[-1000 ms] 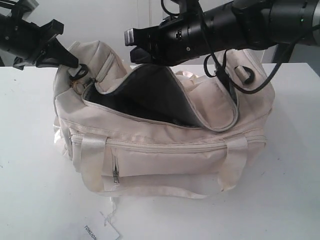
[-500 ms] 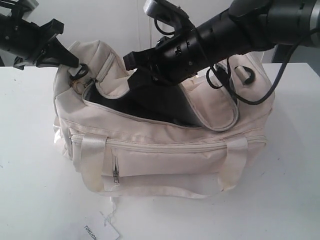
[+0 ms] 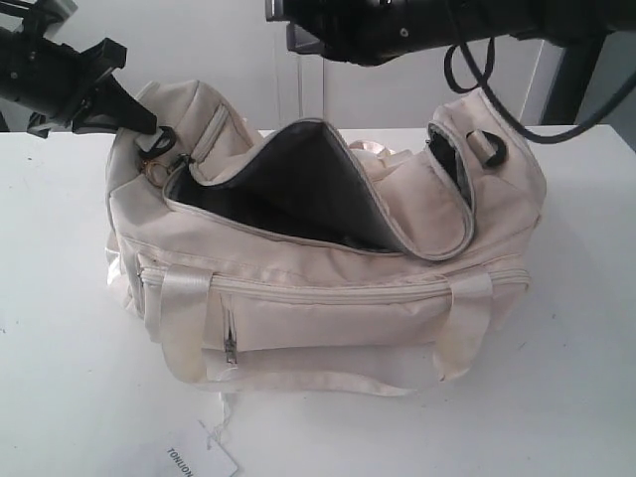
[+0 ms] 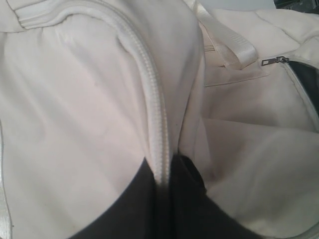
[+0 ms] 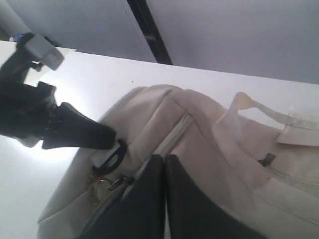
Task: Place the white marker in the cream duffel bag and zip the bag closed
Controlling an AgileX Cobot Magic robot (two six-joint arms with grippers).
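One cream duffel bag (image 3: 328,298) sits on a white table (image 3: 586,397) between two robot arms, its main zip open and its dark grey lining (image 3: 298,189) on show. Only the exterior view takes in the whole bag, its gaping mouth and the single paper tag (image 3: 204,460) lying on the table in front of it. The left gripper (image 3: 137,119) meets the bag's end beside a black D-ring (image 3: 157,145) and one gold ring charm (image 3: 157,175). The left wrist view alone shows its two dark fingers (image 4: 124,209) pinched on a ridge of cream fabric that carries a line of zip teeth (image 4: 157,124). The right gripper (image 5: 164,164), above the bag and cut off at the exterior view's top edge, shows clearly only in the right wrist view, its two fingers pressed together and holding nothing. A second D-ring (image 3: 487,149) hangs at the bag's other end. Where the white marker lies cannot be told from any view.
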